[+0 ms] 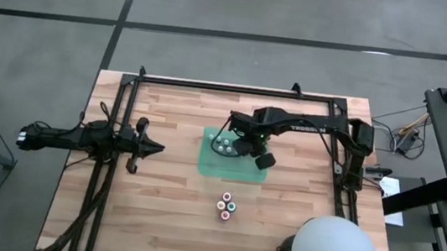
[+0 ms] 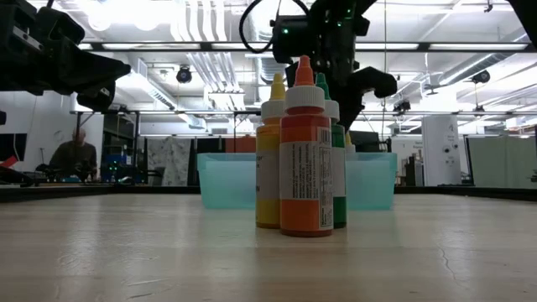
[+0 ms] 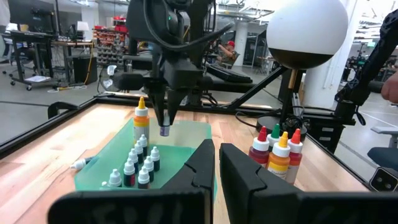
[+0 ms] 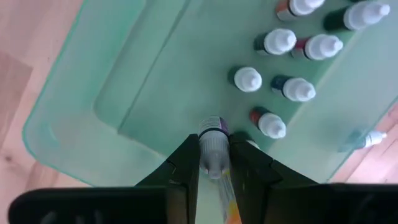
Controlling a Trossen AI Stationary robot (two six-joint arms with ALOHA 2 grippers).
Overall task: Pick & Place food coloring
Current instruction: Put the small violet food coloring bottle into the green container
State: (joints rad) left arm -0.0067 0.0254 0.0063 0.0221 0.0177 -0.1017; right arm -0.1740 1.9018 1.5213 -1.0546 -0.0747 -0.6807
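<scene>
The right gripper (image 4: 214, 163) hangs over the green tray (image 4: 68, 124), fingers clamped on a small bottle (image 4: 213, 148); the left gripper's (image 3: 216, 171) fingers are together.

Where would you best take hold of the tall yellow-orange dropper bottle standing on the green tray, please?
Probably around its cap, coming straight down: the dropper bottle stands upright, taller than the tiny bottles crowding it on the green tray, so its top is clear. The right gripper hovers beside it, holding one tiny bottle.
</scene>
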